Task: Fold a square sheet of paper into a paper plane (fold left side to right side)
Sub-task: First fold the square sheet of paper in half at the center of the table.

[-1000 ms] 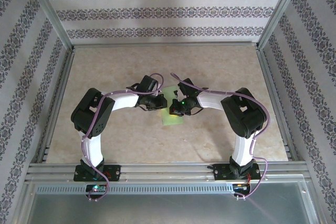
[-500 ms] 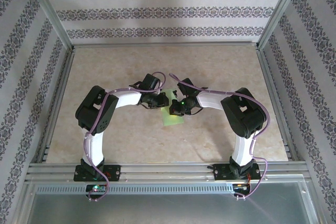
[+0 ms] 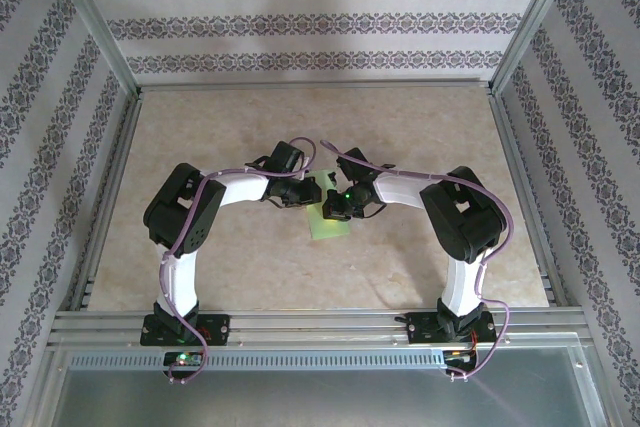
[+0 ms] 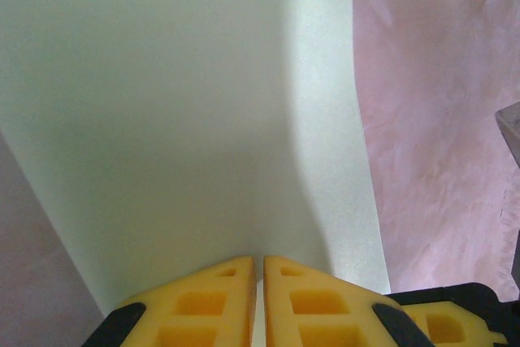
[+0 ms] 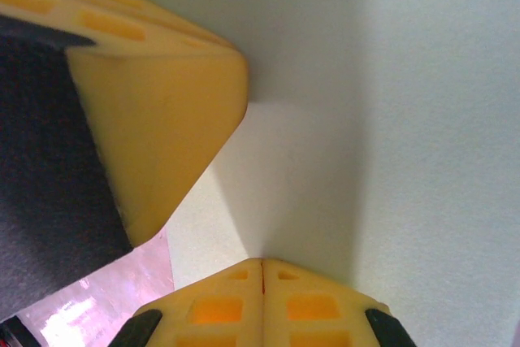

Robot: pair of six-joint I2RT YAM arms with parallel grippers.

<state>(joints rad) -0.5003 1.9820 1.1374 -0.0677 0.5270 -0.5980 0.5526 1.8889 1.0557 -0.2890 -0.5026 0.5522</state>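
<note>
- Beige, stone-look table carries everything, and the sheet lies near its middle, between my two arms.
- Green sheet is thin, light, limp paper. I judge it will bow under its own weight and slide on the smooth top. It will take a crease wherever it is pinched, and it will tear if my hands pull against each other. It is best taken at an edge or corner with a shallow bite, while the other hand pins it down.
- Closed to a hairline, my left gripper has the sheet's edge caught between its pads. The paper rises away from them in a soft curve, partly lifted off the table.
- Fully together, my right gripper has its tips against the paper. I cannot tell whether a layer is nipped between them or only pressed. One left pad sits close beside.
- From above, my arms cover most of the sheet, so its outline and any creases are hard to make out. Up close, its edges run out of frame, and I cannot count the layers.
</note>
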